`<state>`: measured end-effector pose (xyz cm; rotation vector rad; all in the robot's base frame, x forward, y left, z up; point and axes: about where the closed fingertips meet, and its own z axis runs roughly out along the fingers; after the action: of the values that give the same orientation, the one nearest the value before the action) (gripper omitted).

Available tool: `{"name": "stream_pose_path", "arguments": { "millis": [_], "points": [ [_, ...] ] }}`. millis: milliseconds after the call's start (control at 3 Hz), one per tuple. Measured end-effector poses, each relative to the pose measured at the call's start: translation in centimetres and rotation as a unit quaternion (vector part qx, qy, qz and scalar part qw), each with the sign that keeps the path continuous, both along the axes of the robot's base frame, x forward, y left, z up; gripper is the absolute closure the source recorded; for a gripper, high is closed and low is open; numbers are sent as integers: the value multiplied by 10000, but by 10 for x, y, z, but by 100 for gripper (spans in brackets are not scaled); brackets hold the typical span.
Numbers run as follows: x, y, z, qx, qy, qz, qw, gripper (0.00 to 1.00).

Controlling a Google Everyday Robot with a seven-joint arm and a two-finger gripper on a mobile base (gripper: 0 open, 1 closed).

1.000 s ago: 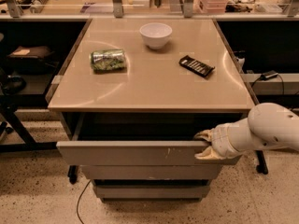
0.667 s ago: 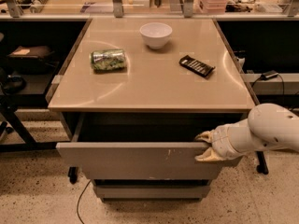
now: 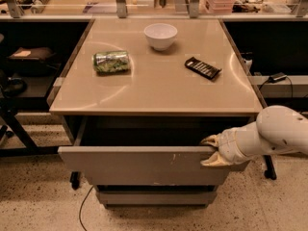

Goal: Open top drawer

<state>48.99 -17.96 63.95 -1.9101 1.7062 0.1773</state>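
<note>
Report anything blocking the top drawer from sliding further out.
Nothing visible does. The gripper rests on the front edge of the top drawer, near its right end, with nothing between them. The drawer is partly out, and nothing stands in front of it.

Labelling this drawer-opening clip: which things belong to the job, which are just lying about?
Job: wide grey top drawer, pulled partly out; pale gripper at its front's right end.
Lying about: white bowl, crushed green can, flat black packet.
</note>
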Motion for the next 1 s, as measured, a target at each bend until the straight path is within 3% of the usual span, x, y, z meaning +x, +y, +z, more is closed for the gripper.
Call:
{"name": "stream_pose_path", "arguments": {
  "millis": [333,667,1000],
  "points": [
    [-27,0,2,95,65,80,9999,41],
    [-65,-8,2,144,125,50,9998,64],
    [-94,2,9,196,132,172,9996,87]
  ]
}}
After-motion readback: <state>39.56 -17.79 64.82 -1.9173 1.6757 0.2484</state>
